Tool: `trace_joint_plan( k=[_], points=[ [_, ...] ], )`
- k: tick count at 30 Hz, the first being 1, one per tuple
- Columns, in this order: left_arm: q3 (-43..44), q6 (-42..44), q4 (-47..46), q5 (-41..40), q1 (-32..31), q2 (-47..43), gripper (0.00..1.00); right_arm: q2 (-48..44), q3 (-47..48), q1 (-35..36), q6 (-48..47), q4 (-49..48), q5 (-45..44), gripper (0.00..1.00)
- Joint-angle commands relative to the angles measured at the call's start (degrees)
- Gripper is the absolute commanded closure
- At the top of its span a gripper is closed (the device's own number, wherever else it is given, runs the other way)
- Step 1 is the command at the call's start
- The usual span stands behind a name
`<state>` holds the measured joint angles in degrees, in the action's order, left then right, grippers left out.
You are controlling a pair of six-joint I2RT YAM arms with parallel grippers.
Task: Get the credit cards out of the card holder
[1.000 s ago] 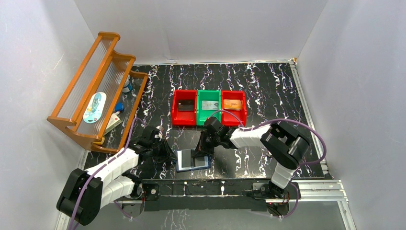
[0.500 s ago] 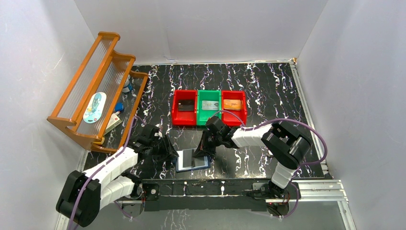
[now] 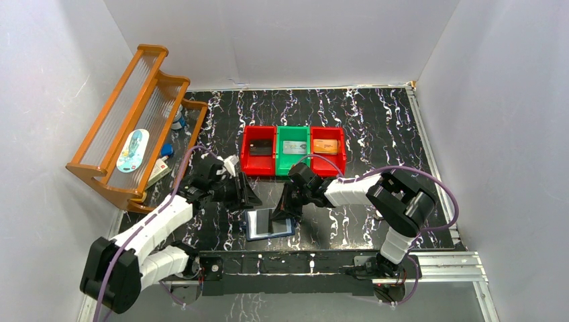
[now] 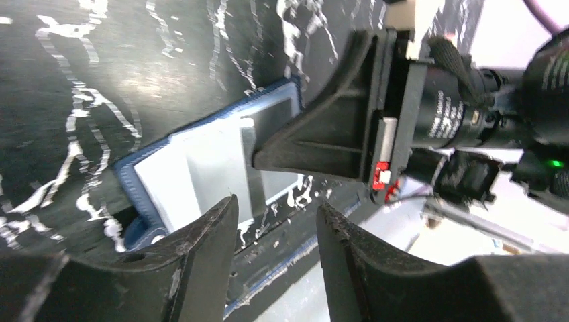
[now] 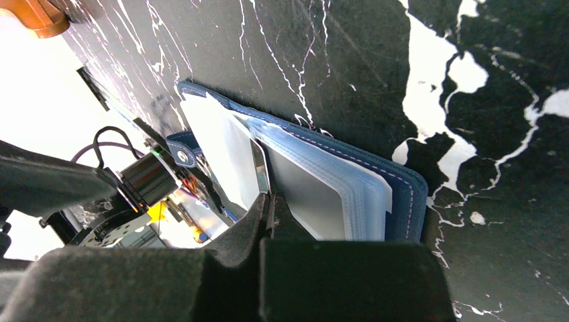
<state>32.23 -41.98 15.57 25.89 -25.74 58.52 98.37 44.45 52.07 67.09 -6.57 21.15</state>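
A wooden rack (image 3: 153, 50) of orange-brown rails with ribbed clear panels leans at the far left. The small things on its shelves are too small to name. The table (image 3: 376, 121) is black with white veins, like marble.

The left claw (image 4: 276, 208) hangs above the table just left of the card holder (image 3: 262, 226), its two matte black fingers spread with nothing between them.

The card holder lies open and flat near the front edge, between the two arms. It is an oblong navy cover with pale stitching and a stack of limp, clear blue-grey sleeves. The sleeves overlap too closely to count, and any card inside them is hard to make out.

The right claw (image 5: 270, 213) has its fingers pressed together, with the tip down on the sleeves. Its own body hides whether a sleeve edge is caught.

Behind stand three glossy plastic bins touching in a row, one card in each:
- The left red bin (image 3: 245, 161) holds a black credit card (image 3: 262, 146).
- The green bin (image 3: 293, 168) holds a silver-grey card (image 3: 293, 146).
- The right red bin (image 3: 341, 157) holds an orange card (image 3: 326, 145).
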Motion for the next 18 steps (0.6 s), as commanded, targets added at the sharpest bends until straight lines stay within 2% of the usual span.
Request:
trace_joint_plan(
  k=[1, 5, 13, 18],
  points=[
    [-0.5, 2.0, -5.5, 14.7, -1.0, 4.9, 0.57, 0.4, -0.3, -0.3, -1.1, 0.0, -0.7, 1.00],
    [-1.8, 2.4, -5.7, 13.5, -2.7, 8.2, 0.60, 0.8, -0.1, -0.3, -1.2, 0.0, -0.5, 1.00],
    [-4.2, -0.2, -5.5, 3.0, -6.6, 12.5, 0.72, 0.7, -0.2, -0.3, -1.1, 0.0, -0.5, 1.00],
    [-5.6, 0.3, -5.3, -0.1, -7.0, 14.2, 0.75, 0.9, -0.3, -0.3, -0.8, -0.9, 0.2, 1.00]
  ],
)
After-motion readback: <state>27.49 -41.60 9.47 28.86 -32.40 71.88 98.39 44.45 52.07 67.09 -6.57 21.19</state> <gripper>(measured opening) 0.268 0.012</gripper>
